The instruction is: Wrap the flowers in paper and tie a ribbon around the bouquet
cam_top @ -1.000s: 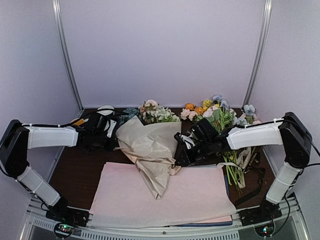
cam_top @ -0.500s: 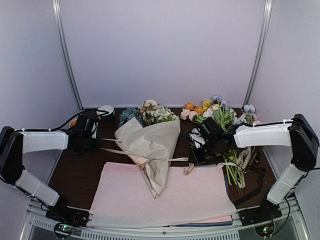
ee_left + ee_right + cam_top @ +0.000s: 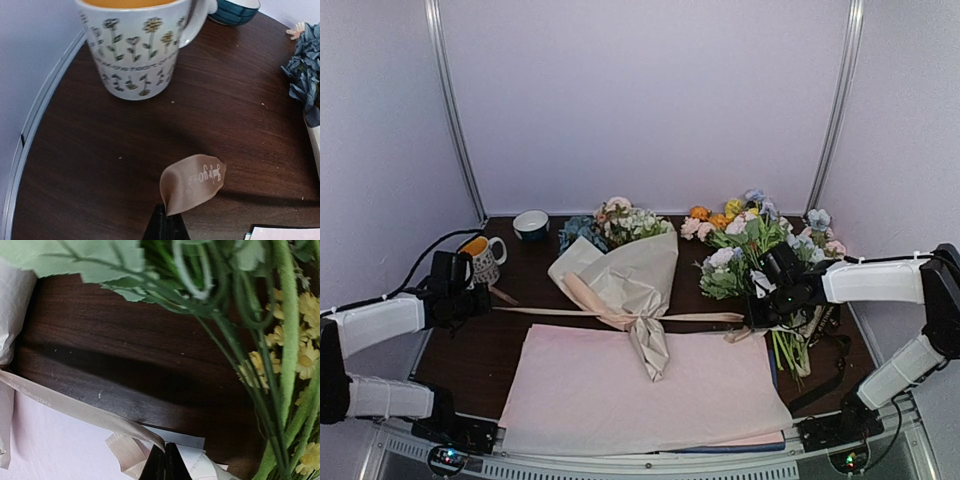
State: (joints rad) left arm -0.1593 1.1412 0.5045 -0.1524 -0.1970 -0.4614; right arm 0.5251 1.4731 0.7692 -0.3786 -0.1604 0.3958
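Note:
The bouquet lies mid-table, a beige paper cone with white, pink and blue flowers at its far end. The tan ribbon runs taut across its narrow waist, cinched there. My left gripper is shut on the ribbon's left end, beside a flowered mug. My right gripper is shut on the ribbon's right end, close to the loose bunch's stems.
Pale pink sheets cover the near table. A loose bunch with orange and yellow blooms lies right, stems close to my right gripper. A teal bowl stands at the back left. A dark strap trails right.
Both grippers have pulled outward, left going left and right going right. The ribbon has drawn taut and cinched the cone's waist.

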